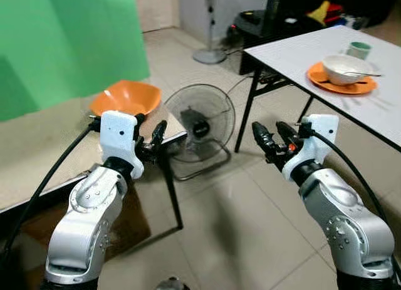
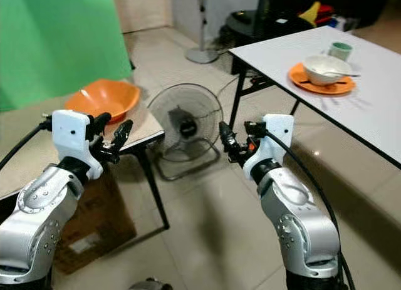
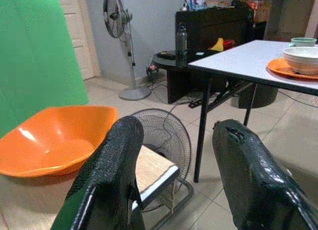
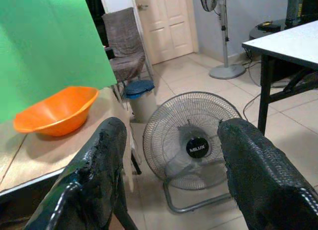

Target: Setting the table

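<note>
A large orange bowl (image 1: 125, 97) sits near the corner of a small wooden-topped table (image 1: 37, 158) at my left. My left gripper (image 1: 152, 122) hovers open just right of the bowl, at the table's corner, holding nothing. My right gripper (image 1: 268, 126) is open and empty in mid-air over the floor, between the two tables. On the white table (image 1: 294, 52) at the right stand an orange plate (image 1: 326, 82) carrying a white bowl (image 1: 344, 67) with a spoon, and a green cup (image 1: 359, 49) behind them.
A grey floor fan (image 1: 199, 124) stands on the tiles between the tables. A pedestal fan (image 1: 210, 27) and a low black cabinet (image 1: 263, 20) are farther back. A cardboard box (image 2: 94, 227) sits under the small table. A green screen (image 1: 62, 39) rises behind it.
</note>
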Robot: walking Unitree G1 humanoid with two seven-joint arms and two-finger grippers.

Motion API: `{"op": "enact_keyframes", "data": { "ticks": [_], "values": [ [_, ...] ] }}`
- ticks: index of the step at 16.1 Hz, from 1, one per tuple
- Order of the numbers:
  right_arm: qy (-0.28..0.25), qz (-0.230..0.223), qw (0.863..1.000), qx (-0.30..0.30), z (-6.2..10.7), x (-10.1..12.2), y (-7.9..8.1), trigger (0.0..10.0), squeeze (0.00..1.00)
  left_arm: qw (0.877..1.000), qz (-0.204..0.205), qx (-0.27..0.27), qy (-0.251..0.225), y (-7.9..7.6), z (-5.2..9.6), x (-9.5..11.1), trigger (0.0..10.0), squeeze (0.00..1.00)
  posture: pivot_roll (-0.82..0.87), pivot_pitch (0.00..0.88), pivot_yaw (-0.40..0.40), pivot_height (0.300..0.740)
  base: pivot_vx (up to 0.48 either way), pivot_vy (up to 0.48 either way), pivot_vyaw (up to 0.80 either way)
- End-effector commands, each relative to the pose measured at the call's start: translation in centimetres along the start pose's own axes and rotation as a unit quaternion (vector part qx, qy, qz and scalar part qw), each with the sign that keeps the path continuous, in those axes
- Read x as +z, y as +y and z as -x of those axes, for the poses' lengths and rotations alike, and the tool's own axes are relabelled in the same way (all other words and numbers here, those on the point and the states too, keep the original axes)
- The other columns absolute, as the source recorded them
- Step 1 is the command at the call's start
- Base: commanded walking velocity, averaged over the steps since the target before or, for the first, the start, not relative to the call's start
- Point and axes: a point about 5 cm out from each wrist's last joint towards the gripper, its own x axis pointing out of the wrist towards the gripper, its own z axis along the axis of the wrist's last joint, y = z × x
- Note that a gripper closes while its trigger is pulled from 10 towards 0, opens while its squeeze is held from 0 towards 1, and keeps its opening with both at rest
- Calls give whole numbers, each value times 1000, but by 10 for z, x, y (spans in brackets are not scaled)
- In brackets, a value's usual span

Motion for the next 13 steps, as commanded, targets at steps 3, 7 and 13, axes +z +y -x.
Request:
{"op": "enact_keyframes", "data": {
  "ticks": [3,7,13],
  "values": [
    [-3,40,999,-3,-3,0,1,10000,0,1000,-7,2,-3,1,1,3,10000,0,123,0,22,740,274,0,0],
    [-7,50,999,17,-4,2,5,10000,0,1000,-7,1,-7,2,3,5,10000,0,133,0,14,740,305,0,400],
    [-11,52,998,36,-8,2,8,10000,0,1000,-11,3,-12,2,3,8,10000,0,141,0,11,740,326,0,800]
  ]
}}
